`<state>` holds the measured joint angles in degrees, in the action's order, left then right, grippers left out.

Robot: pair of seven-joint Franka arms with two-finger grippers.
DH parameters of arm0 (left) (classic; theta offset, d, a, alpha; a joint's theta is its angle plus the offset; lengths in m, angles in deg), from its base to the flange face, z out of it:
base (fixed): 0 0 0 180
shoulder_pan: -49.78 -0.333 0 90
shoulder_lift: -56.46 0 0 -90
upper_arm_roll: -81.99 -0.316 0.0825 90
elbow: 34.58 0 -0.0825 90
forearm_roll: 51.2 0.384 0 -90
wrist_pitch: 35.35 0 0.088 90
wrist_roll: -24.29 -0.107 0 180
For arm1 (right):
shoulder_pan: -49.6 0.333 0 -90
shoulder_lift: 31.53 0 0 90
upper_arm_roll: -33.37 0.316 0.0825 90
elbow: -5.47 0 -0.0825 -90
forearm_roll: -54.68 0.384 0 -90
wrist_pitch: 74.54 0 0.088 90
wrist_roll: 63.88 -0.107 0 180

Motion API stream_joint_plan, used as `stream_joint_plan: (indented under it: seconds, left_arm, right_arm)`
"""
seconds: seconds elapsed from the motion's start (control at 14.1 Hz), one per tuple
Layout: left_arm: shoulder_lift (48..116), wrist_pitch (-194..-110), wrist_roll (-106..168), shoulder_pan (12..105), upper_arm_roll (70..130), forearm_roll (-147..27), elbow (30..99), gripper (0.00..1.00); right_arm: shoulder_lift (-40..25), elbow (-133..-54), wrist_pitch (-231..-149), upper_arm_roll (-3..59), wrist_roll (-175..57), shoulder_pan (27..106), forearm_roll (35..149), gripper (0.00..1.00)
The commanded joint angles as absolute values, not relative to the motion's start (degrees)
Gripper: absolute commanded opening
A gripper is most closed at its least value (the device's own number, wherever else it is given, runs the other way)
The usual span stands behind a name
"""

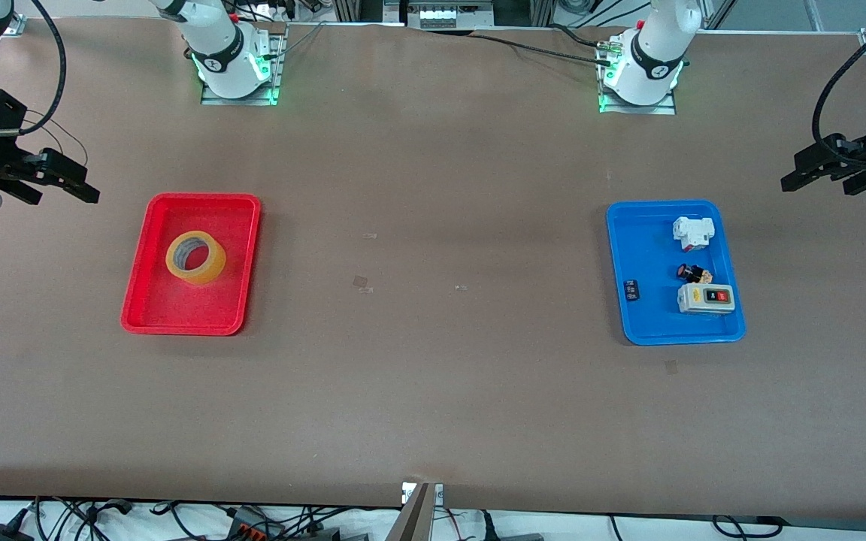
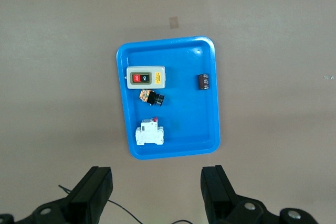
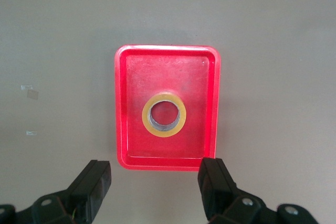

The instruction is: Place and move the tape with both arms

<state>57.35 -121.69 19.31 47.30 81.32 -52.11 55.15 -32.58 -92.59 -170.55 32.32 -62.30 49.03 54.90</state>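
Two trays: we log a red tray toward the right arm's end of the table and a blue tray toward the left arm's end, well apart.
Front view, tape: yellow tape roll lies flat in the red tray, hole up.
Front view, grippers: right gripper hangs over the table edge past the red tray; left gripper over the edge past the blue tray. Both wait, holding nothing.
Left wrist view: left gripper's fingers stand wide apart; blue tray holds a switch box, a white breaker and small parts (no tape here).
Right wrist view: right gripper's fingers stand wide apart, tape centred in the red tray.
Stage: fits either tape awaiting pickup or tape already set down; we cannot tell.
Handling note: we judge any grasp should pinch the roll's wall through the hole, descending square, clear of the tray rim.
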Motion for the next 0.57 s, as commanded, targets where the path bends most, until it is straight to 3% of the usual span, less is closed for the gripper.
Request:
stream_joint_plan:
  seconds: [0.0,0.5]
  left_arm:
    - [57.43,-120.78,19.63,47.05,81.37,-52.78,54.45,1.00]
    - [57.43,-120.78,19.63,47.05,81.37,-52.78,54.45,1.00]
  right_arm:
    - [-33.29,-92.27,-169.81,32.49,-62.48,48.63,55.83,1.00]
    - [-33.20,-92.27,-170.60,34.25,-61.43,46.52,55.65,1.00]
